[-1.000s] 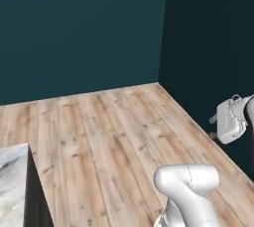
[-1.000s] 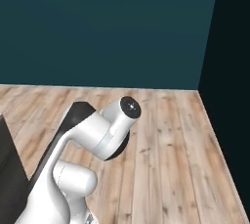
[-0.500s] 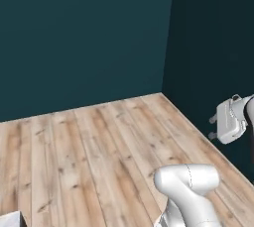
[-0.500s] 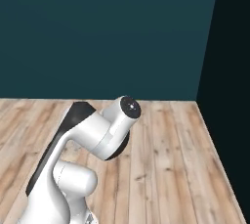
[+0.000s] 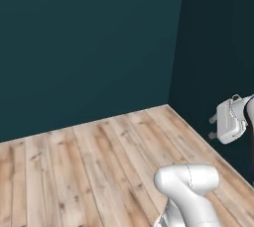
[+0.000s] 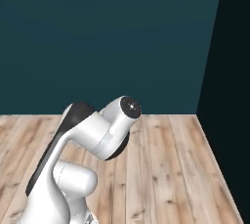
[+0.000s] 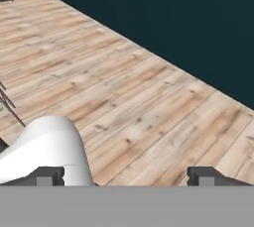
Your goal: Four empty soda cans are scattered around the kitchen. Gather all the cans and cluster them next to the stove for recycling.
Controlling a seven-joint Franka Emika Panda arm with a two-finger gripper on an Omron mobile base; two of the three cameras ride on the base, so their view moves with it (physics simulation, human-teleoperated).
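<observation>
My pincer (image 7: pixel 126 175) stands wide open and holds nothing; in the hand view its two dark fingertips (image 7: pixel 45 175) rise far apart at the bottom edge. Under it I see the wooden plank floor (image 7: pixel 124 97), which runs to a dark teal wall (image 7: pixel 173 23). In the left base view the hand (image 5: pixel 232 119) hangs at the right side, near the room corner (image 5: pixel 171 92). I cannot see any soda can, and no writing to read.

walls (image 5: pixel 89 47): dark teal, meeting at a corner | floor (image 5: pixel 99 161): light wood planks
</observation>
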